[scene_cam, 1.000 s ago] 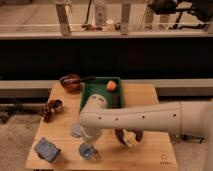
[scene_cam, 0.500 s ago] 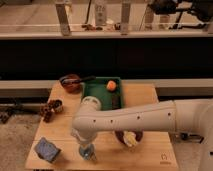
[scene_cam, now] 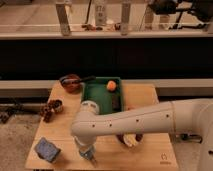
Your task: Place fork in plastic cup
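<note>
My gripper (scene_cam: 86,150) hangs from the white arm at the front left of the wooden table (scene_cam: 150,95), pointing down. It is right over the light-blue plastic cup (scene_cam: 91,158), of which only a part shows beneath it. I cannot make out the fork; it is hidden by the gripper or out of view.
A blue boxy block (scene_cam: 47,149) sits at the front left corner. A brown bowl (scene_cam: 69,82) with a black-handled utensil stands at the back left, next to a green tray (scene_cam: 100,100) holding an orange ball (scene_cam: 111,85). A brown clump (scene_cam: 50,108) lies at the left edge. The arm partly covers a dark red bowl (scene_cam: 131,139).
The arm has shifted slightly left, and the gripper is still over the plastic cup, covering most of it.
</note>
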